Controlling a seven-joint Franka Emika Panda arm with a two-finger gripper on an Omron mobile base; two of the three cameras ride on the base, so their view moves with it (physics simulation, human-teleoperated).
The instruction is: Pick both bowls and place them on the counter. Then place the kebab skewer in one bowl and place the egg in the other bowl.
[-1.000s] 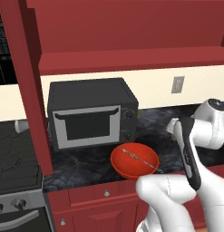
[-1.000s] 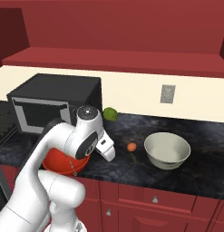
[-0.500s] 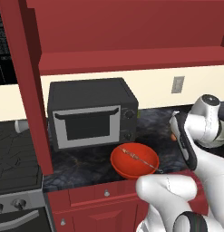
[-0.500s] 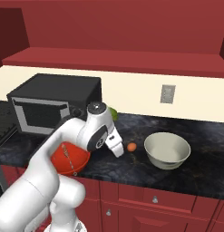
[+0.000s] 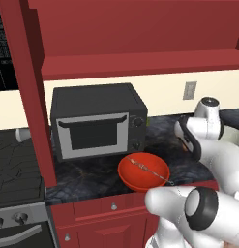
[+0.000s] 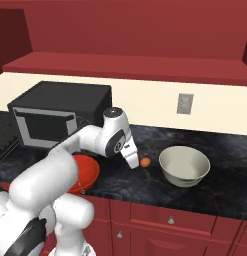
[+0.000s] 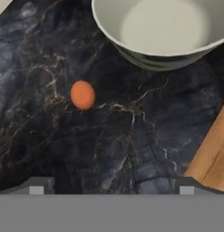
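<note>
The glossy red bowl (image 5: 142,173) stands on the dark counter (image 5: 92,175) in front of the microwave, with the kebab skewer (image 5: 149,169) lying across its inside. In the right base view the arm hides part of the red bowl (image 6: 84,172). The pale cream-grey bowl (image 6: 184,166) stands to the right, its inside bare. The small orange egg (image 6: 144,162) lies on the counter (image 6: 145,186) between the bowls. My gripper (image 6: 133,163) hangs just left of it, pointing down. In the hand view the egg (image 7: 82,95) lies ahead and left, the cream bowl (image 7: 163,27) beyond. My gripper (image 7: 112,188) is open and holds nothing.
A black microwave (image 6: 55,117) stands at the back left of the counter, and a stove (image 5: 19,169) sits further left. A wall socket (image 6: 184,103) is above the cream bowl. A tan-orange surface (image 7: 213,154) cuts into the hand view's right edge.
The hand has moved further back over the counter, from right of the red bowl to beside the egg. The jaws stayed open. Bowls, skewer and egg have not moved.
</note>
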